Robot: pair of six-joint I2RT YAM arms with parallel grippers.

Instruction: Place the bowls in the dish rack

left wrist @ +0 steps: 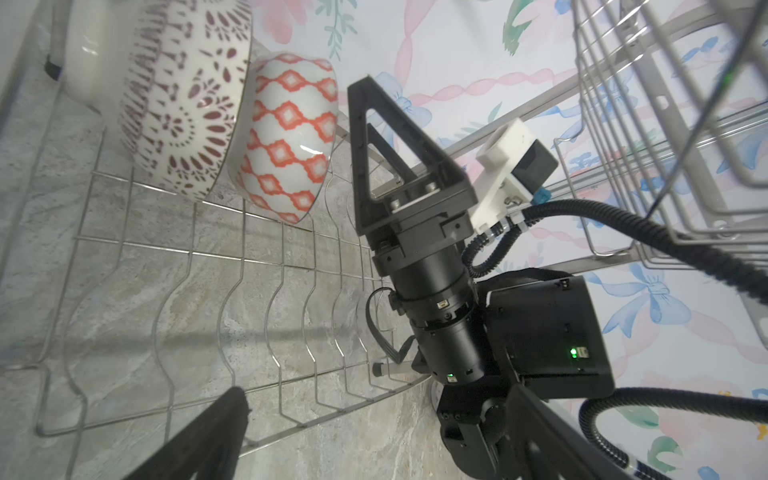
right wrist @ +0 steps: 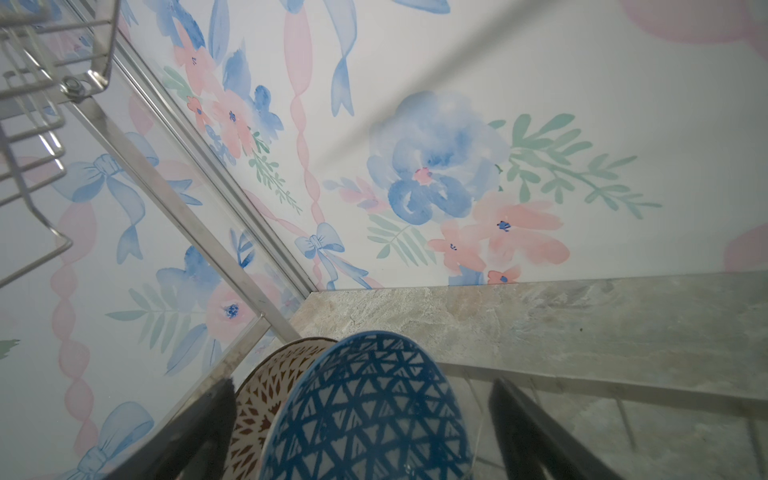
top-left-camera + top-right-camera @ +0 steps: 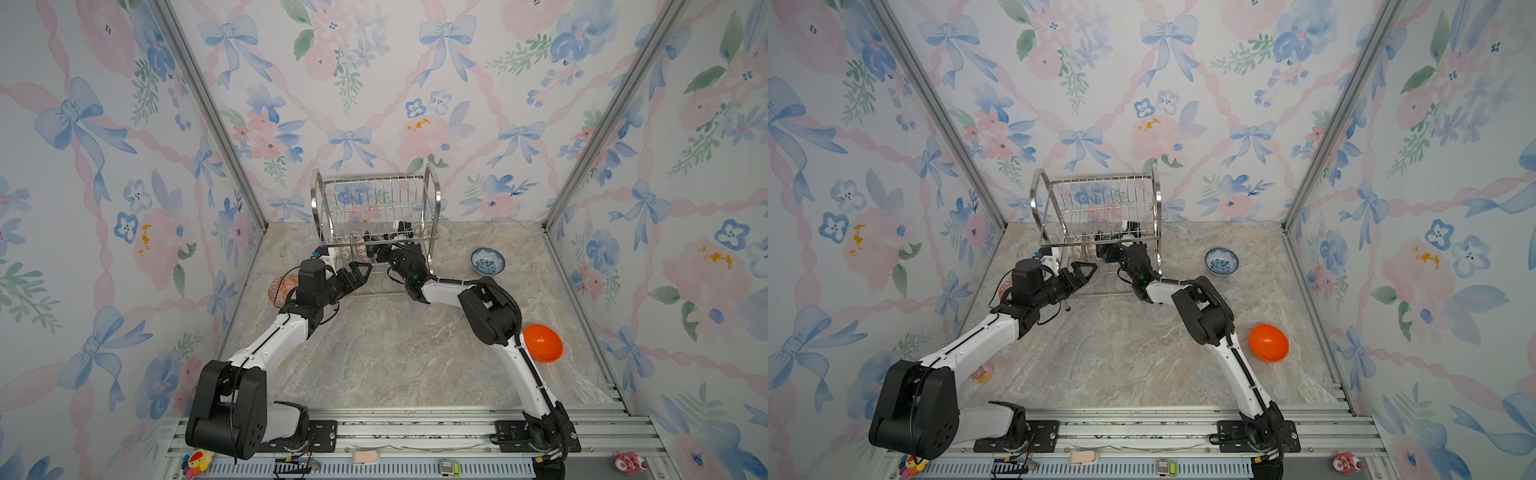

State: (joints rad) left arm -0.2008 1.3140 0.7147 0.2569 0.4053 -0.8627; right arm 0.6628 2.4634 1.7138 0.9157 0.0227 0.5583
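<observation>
The dish rack [image 3: 376, 179] [image 3: 1096, 179] stands at the back middle in both top views. Patterned bowls [image 3: 347, 249] stand on edge in its lower tier: a maroon-patterned one [image 1: 183, 95] and an orange-red diamond one [image 1: 291, 133]. My right gripper [image 3: 371, 244] [image 2: 361, 436] reaches into that tier, open, its fingers empty, just short of the bowl whose blue-lattice inside faces them. My left gripper [image 3: 365, 272] [image 1: 374, 449] is open and empty at the rack's front left. A blue-white bowl [image 3: 487, 261], a plain orange bowl [image 3: 542, 343] and an orange-patterned bowl [image 3: 279, 289] sit on the table.
Floral walls with metal corner posts [image 3: 208, 112] close in the marble table [image 3: 395, 353]. The rack's upper basket [image 1: 665, 124] hangs over my right wrist. Small toys [image 3: 197, 461] [image 3: 629, 462] lie on the front rail by the arm bases.
</observation>
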